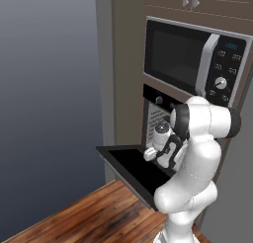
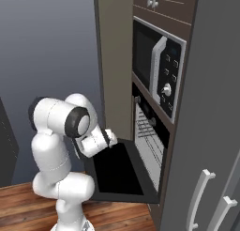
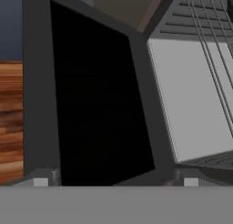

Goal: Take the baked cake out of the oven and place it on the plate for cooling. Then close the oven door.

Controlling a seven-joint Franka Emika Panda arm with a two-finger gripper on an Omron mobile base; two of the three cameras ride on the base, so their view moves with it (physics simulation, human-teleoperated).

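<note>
Gripper (image 1: 157, 155) hangs just above the dropped-open oven door (image 1: 129, 169), at about the 3 o'clock side of the panel in the left base view, its dark fingers pointing down toward the glass; the fingers are spread, and nothing is seen between them. From the right base view the gripper (image 2: 110, 140) sits at the 10 o'clock corner of the oven door (image 2: 115, 174), away from the hinge side and the opening of the oven (image 2: 149, 142). That oven (image 1: 157, 119) is open, its door lying flat and level out into the room, and dark wire racks (image 2: 147, 131) show inside the cavity against light grey walls. In the hand view the oven door (image 3: 95, 104) fills the middle as a black glass pane in a dark grey frame, with the oven (image 3: 191, 100) interior and rack wires at 2 o'clock and a strip of wooden floor (image 3: 10, 123) at 9 o'clock. Directly above the oven, at 12 o'clock, sits a microwave (image 1: 195, 59) with a silver vertical handle and a keypad with a dial. No cake or plate can be made out.
</note>
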